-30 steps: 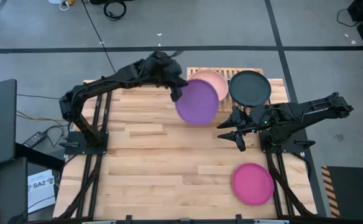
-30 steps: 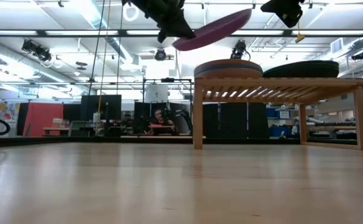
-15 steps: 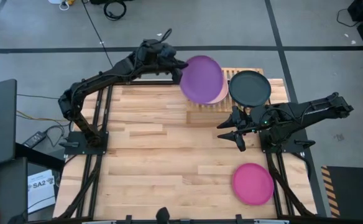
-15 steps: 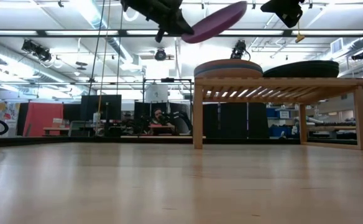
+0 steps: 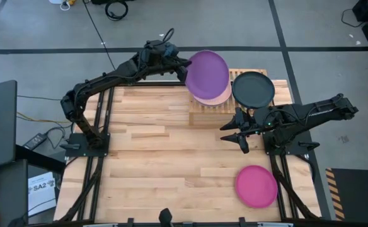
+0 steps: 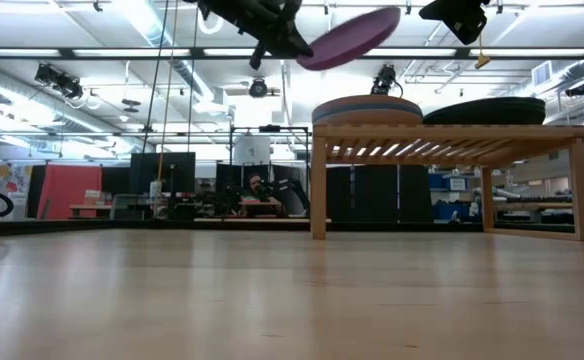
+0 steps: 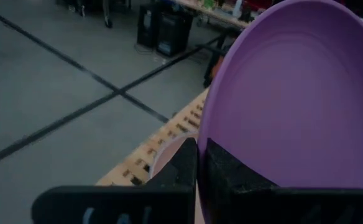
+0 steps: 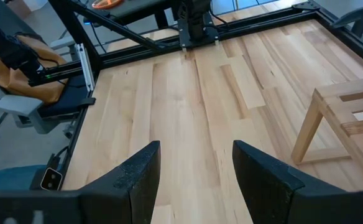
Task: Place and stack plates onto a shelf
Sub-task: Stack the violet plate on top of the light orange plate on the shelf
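Note:
My left gripper (image 5: pixel 184 65) is shut on a purple plate (image 5: pixel 208 75), carried tilted in the air above the stack with a peach plate (image 5: pixel 217 98) on top, at the left half of the shelf (image 5: pixel 196 116). In the low view the purple plate (image 6: pixel 350 38) hangs over that stack (image 6: pixel 368 108), apart from it. A black plate (image 5: pixel 253 88) tops the stack resting on the shelf's right half. A magenta plate (image 5: pixel 256 185) lies flat on the table near its right near corner. My right gripper (image 5: pixel 232 133) is open, in front of the shelf, touching nothing. My left gripper pinches the purple plate's rim (image 7: pixel 204 142) at the plate's left edge between its two fingers (image 7: pixel 181 169), one finger above the rim and one below. The fingers come about level from the table's left. The plate is lifted clear and tilted, its right side higher.
The plank tabletop (image 5: pixel 152 164) stretches open between the shelf and the near edge. The shelf stands on legs (image 6: pixel 318 190) at the table's far right. Beyond the table lies a workshop with desks and monitors. The left arm's base frame (image 8: pixel 194 28) shows in the right wrist view.
My left gripper has carried the purple plate from in front of the shelf toward the far edge, over the peach-topped stack. The plate stays tilted and lifted clear. The right arm has kept still.

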Robot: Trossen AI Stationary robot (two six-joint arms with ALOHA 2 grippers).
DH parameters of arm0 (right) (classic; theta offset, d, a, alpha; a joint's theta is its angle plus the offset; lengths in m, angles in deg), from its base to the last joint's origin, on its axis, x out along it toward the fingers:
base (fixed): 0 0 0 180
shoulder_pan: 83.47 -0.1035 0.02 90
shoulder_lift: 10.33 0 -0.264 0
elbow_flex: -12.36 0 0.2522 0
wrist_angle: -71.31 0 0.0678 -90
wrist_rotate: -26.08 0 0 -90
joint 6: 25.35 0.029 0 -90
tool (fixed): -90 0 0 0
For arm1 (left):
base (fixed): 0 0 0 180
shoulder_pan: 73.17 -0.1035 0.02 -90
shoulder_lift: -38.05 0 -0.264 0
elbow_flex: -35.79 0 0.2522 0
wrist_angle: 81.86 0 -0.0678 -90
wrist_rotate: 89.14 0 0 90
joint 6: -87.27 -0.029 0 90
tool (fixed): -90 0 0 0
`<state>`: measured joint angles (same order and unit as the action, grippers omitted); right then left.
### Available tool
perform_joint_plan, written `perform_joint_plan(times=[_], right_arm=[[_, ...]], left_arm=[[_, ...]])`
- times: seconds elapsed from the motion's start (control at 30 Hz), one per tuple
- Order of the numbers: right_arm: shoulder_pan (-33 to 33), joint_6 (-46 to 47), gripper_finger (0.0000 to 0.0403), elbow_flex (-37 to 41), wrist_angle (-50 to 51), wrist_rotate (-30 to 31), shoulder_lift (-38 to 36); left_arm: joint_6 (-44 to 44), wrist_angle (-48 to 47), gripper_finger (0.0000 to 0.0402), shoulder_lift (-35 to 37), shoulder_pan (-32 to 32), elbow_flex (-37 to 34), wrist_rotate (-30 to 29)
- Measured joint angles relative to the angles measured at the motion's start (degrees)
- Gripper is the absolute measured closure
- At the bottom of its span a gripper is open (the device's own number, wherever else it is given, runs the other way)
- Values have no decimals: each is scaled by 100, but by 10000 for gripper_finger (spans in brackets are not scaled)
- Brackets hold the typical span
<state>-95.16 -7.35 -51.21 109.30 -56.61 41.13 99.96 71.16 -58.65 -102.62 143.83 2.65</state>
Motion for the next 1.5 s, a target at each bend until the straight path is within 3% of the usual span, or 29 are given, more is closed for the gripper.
perform_joint_plan(times=[0.7,1.5], right_arm=[[1,0,197,0,-8,0,0],[1,0,197,0,-8,0,0]], left_arm=[[197,74,386,-830,4,-2,-10],[168,40,359,-842,43,-4,-9]])
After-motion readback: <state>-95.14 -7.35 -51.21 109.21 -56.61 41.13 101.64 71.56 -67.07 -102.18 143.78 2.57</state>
